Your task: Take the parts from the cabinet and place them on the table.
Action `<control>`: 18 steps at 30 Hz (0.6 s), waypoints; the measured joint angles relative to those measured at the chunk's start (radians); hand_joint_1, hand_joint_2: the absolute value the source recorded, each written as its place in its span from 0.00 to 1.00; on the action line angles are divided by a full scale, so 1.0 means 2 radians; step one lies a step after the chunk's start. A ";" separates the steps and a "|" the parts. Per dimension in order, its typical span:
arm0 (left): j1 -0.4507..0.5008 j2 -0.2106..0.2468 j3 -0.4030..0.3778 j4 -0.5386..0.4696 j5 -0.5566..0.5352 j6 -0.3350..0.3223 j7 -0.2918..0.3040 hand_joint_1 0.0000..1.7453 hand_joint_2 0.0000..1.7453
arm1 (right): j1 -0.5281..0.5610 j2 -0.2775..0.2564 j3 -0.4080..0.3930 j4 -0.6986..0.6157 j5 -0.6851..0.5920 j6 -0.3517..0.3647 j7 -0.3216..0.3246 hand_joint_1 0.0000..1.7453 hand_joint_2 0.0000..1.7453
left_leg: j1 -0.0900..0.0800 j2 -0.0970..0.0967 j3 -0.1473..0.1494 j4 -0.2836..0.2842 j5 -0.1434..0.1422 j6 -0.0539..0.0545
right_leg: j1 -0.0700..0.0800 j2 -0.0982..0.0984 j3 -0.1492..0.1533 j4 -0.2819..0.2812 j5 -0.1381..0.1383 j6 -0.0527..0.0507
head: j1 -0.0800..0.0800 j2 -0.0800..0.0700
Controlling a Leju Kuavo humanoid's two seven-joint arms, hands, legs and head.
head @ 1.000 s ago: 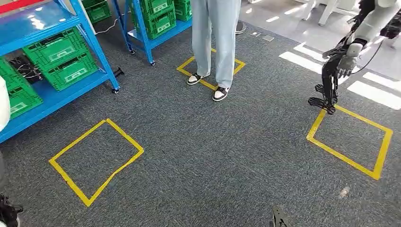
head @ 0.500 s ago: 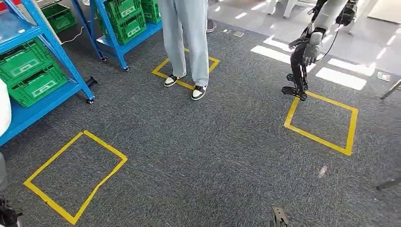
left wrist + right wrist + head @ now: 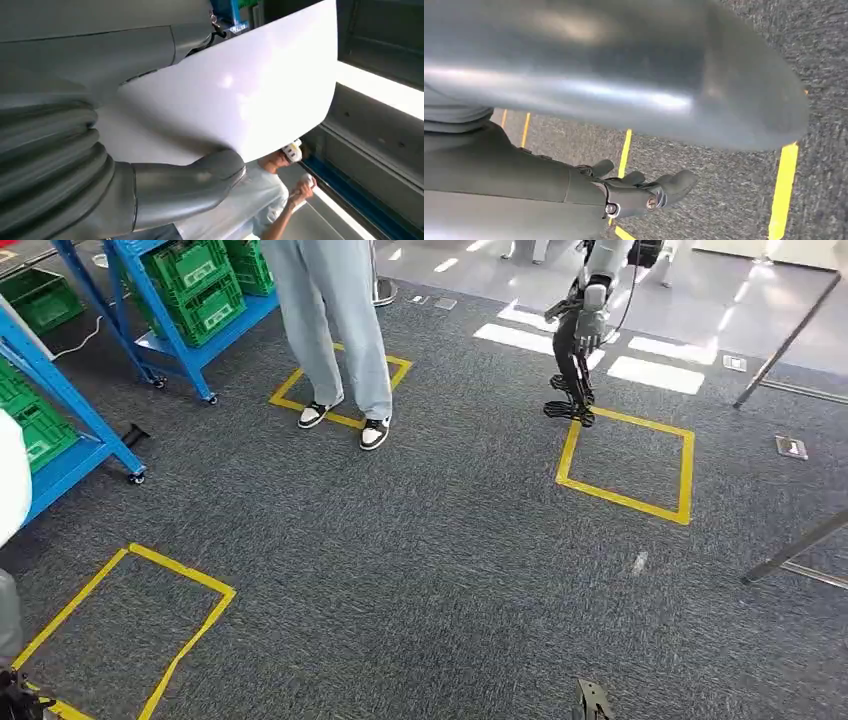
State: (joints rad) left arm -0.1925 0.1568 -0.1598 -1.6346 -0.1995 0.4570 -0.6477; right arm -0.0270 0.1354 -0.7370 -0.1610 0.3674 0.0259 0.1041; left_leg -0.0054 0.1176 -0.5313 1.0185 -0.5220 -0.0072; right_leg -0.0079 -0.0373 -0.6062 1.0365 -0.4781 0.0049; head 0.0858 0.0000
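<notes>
- Three yellow tape squares (image 3: 627, 462) on the carpet, one person (image 3: 330, 330) standing.
- Left hand (image 3: 165, 190) clamped on one white panel (image 3: 240, 95), long axis probably level-ish.
- Right hand (image 3: 644, 192) empty, fingers loosely apart.

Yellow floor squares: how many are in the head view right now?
3. One under the person's shoes, near the blue shelving; one on the right beside the other robot's feet; one at lower left, cut by the frame edge. More may lie outside the picture.
</notes>
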 joint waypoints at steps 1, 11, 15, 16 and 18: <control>0.000 0.000 0.000 -0.001 0.000 -0.001 0.000 1.00 1.00 | 0.000 0.000 -0.001 0.000 -0.001 0.001 -0.001 0.00 0.00 | 0.000 0.004 0.001 0.000 -0.001 -0.003 | -0.002 0.005 0.000 -0.003 0.002 -0.003 | 0.000 0.000; 0.008 -0.007 -0.001 -0.007 -0.009 -0.009 0.008 1.00 1.00 | 0.001 0.000 -0.006 0.000 -0.005 0.002 -0.007 0.00 0.00 | 0.004 -0.076 -0.013 0.032 -0.001 -0.002 | -0.005 0.064 -0.003 -0.002 0.009 -0.009 | -0.003 0.000; 0.008 -0.009 -0.002 -0.010 -0.011 -0.009 0.008 1.00 1.00 | 0.003 0.001 -0.010 0.000 -0.005 0.002 -0.007 0.00 0.00 | 0.000 -0.091 -0.002 0.002 -0.001 0.003 | -0.010 0.085 -0.010 -0.005 0.017 0.005 | -0.003 0.000; 0.008 -0.011 -0.002 -0.012 -0.011 -0.009 0.008 1.00 1.00 | 0.005 0.002 -0.010 0.000 -0.005 0.002 -0.007 0.00 0.00 | 0.000 -0.085 -0.001 0.000 0.001 0.007 | -0.010 0.091 -0.011 -0.008 0.019 0.009 | -0.003 0.000; 0.008 -0.017 -0.003 -0.015 -0.011 -0.009 0.009 1.00 1.00 | 0.006 0.002 -0.011 0.000 -0.005 0.002 -0.007 0.00 0.00 | 0.005 -0.070 0.004 -0.012 0.010 0.015 | -0.004 0.061 -0.018 0.008 0.008 0.010 | -0.002 0.000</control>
State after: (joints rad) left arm -0.1756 0.1228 -0.1663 -1.6655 -0.2220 0.4395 -0.6306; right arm -0.0155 0.1400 -0.7584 -0.1606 0.3578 0.0294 0.0900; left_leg 0.0046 -0.0225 -0.5227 0.9953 -0.5026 0.0223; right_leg -0.0164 0.0841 -0.6426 1.0517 -0.4624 0.0257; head 0.0820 0.0000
